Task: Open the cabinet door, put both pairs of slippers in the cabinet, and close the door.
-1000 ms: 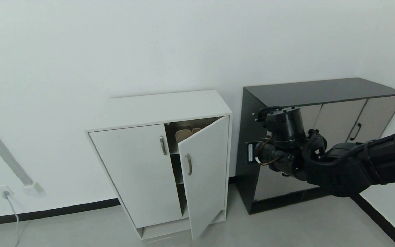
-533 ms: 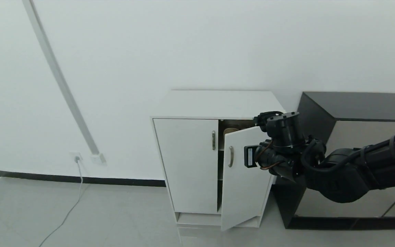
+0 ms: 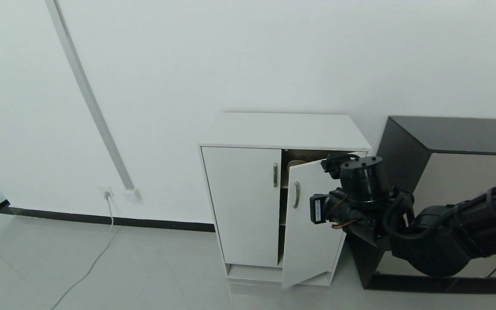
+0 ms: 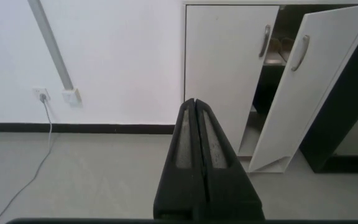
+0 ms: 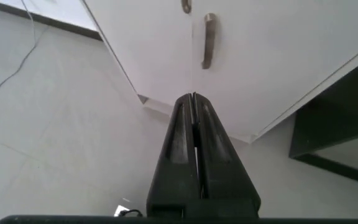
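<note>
Step in hand, as judged: closing. Cabinet point(image 3: 282, 129), one, right of centre in the head view. Doors, two: left door point(image 3: 243, 202) shut, right door point(image 3: 310, 241) ajar. Slippers point(image 3: 296, 164), tan, inside on the upper shelf, number untellable. Left claw point(image 4: 194, 104) and right claw point(image 5: 194, 99), both pressed together, empty. Next move calls for pushing the right door flush.

Cabinet point(image 3: 282, 129) centre-right of frame, against wall point(image 3: 230, 51). Right door point(image 3: 312, 241) ajar, slippers point(image 3: 296, 163) on upper shelf inside. Second cabinet point(image 3: 403, 142) just beside, far right. Outlet point(image 3: 106, 193) lower left.
</note>
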`<state>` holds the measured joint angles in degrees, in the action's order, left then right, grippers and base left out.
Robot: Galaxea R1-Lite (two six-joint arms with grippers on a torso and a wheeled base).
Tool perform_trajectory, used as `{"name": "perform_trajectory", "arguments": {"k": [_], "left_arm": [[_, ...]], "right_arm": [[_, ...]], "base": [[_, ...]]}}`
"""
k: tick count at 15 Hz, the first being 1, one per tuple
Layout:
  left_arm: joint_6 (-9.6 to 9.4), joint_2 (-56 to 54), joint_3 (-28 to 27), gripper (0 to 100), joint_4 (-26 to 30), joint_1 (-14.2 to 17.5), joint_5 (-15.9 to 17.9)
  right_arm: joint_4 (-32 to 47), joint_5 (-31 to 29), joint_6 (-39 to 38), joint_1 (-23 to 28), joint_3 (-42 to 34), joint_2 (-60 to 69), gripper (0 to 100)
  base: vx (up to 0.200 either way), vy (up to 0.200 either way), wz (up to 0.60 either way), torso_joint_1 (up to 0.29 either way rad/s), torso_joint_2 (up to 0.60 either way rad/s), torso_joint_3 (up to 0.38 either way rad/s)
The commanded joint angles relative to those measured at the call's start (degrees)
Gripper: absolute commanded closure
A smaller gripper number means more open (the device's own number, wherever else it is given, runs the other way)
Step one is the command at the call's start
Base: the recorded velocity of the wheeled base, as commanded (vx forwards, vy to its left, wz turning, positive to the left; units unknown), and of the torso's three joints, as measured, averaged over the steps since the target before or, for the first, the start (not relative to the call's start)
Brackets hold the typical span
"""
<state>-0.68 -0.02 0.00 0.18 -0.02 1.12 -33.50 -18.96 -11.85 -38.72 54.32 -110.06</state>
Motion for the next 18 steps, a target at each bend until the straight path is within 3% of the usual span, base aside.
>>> {"name": "perform_trajectory", "arguments": {"k": [1,4,6,9,18], "left_arm": [[-0.02,0.02,0.0,100,-0.01,0.02,0.02],[-0.02,0.02,0.0,100,-0.01,0.02,0.02],[-0.11,0.02,0.0,100,-0.01,0.02,0.02],[-0.11,0.02,0.0,100,-0.01,0.02,0.11],[-0.11,0.02,0.0,100,-0.01,0.02,0.11]], "right_arm": [[-5.88,3.49,1.74,-0.04,-5.63,0.46,100],[-14.4,8.15,5.26,0.22,-10.73,0.63,100],[-14.75,9.73,5.26,0.13,-11.61,0.81,100],[-15.19,16.93,5.43,0.22,-15.12,3.45,100],[-15.28,17.2,5.7,0.22,-19.25,4.85,100]], "base": [[0.0,0.0,0.0,0.0,0.0,0.0],[0.0,0.0,0.0,0.0,0.0,0.0],[0.0,0.0,0.0,0.0,0.0,0.0],[0.067,0.0,0.0,0.001,0.0,0.001],[0.2,0.0,0.0,0.002,0.0,0.004]]}}
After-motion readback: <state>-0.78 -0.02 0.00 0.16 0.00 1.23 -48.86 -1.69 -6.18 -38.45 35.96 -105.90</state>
